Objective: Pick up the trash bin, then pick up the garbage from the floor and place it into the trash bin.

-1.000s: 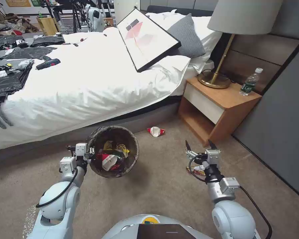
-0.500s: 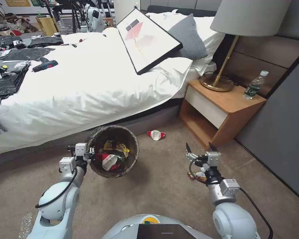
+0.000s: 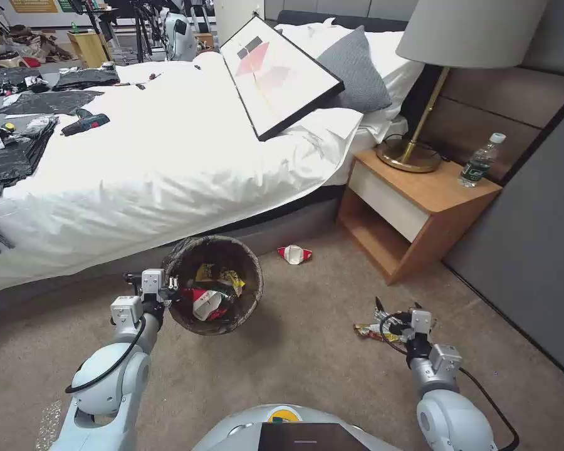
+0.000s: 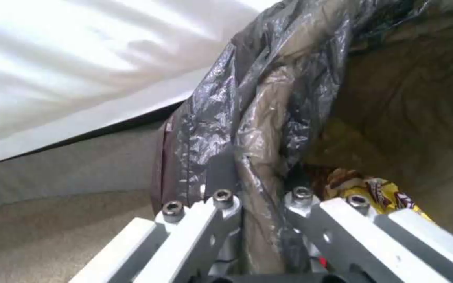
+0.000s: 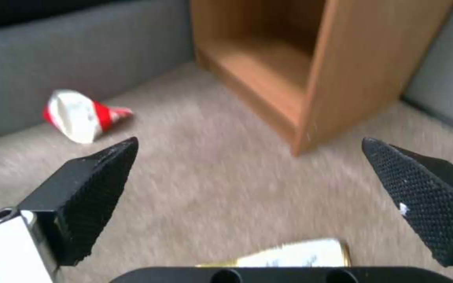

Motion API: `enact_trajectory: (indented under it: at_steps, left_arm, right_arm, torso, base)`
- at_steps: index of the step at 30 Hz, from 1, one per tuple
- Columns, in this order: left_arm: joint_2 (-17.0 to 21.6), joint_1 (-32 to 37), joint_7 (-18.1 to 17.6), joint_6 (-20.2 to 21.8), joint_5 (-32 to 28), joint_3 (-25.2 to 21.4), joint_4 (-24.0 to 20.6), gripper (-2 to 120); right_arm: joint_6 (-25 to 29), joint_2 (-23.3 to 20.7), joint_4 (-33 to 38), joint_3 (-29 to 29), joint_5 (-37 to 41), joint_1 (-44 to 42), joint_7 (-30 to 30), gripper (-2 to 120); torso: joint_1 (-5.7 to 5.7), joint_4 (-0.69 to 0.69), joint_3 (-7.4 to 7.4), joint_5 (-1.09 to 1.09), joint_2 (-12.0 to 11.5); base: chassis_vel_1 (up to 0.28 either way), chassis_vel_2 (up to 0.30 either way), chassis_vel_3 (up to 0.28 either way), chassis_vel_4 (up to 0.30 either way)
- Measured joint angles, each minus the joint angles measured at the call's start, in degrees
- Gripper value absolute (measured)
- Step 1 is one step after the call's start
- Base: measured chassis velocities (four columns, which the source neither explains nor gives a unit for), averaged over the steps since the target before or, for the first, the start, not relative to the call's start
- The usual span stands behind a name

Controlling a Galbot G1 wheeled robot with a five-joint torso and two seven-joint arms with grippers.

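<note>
The trash bin (image 3: 235, 313), lined with a dark crinkly bag, hangs just above the floor (image 3: 307, 369) by the bed. My left gripper (image 3: 169, 287) is shut on its rim (image 4: 258, 118). Inside lie yellow wrappers (image 4: 373, 192) and a red-and-white cup (image 3: 202, 304). My right gripper (image 3: 396, 307) is low over the carpet and open, its black pads (image 5: 95, 188) spread wide. A yellow wrapper (image 3: 371, 332) lies on the carpet just beneath it, and its edge (image 5: 295, 257) shows under the wrist. A crushed red-and-white cup (image 3: 294, 254) lies farther off near the bed base (image 5: 82, 116).
The bed (image 3: 138, 169) with a framed picture (image 3: 276, 72) spans the left. A wooden nightstand (image 3: 413, 207) with a lamp (image 3: 413, 150) and a water bottle (image 3: 479, 161) stands close beyond the right gripper. A dark grey wall panel (image 3: 532, 250) bounds the right.
My right arm has dropped toward the floor and a little to the right, down over the yellow wrapper, fingers still spread. The left arm and the bin have stayed put.
</note>
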Motion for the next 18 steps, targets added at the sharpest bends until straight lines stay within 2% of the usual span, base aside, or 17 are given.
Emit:
enact_trajectory:
  at_steps: [8,14,18]
  left_arm:
    - [0.0,0.0,0.01,-0.05,0.04,0.27,0.01,3]
    - [-0.08,-0.02,0.12,-0.11,0.25,0.34,0.15,3]
    - [-0.11,-0.02,0.13,-0.14,0.37,0.35,0.28,3]
  right_arm:
    - [0.63,0.35,-7.16,-0.02,4.28,2.22,2.6,100]
    - [-1.8,-0.09,-10.7,-0.61,10.49,4.85,5.41,100]
    - [-1.96,-0.65,-13.13,-0.61,11.07,6.06,5.45,100]
  torso:
    - [0.0,0.0,0.0,0.0,0.0]
    - [0.0,0.01,0.0,-0.01,0.0]
    - [0.0,0.0,0.0,0.0,0.0]
  base:
    - [0.0,0.0,0.0,0.0]
    - [0.0,0.0,0.0,0.0]
    - [0.0,0.0,0.0,0.0]
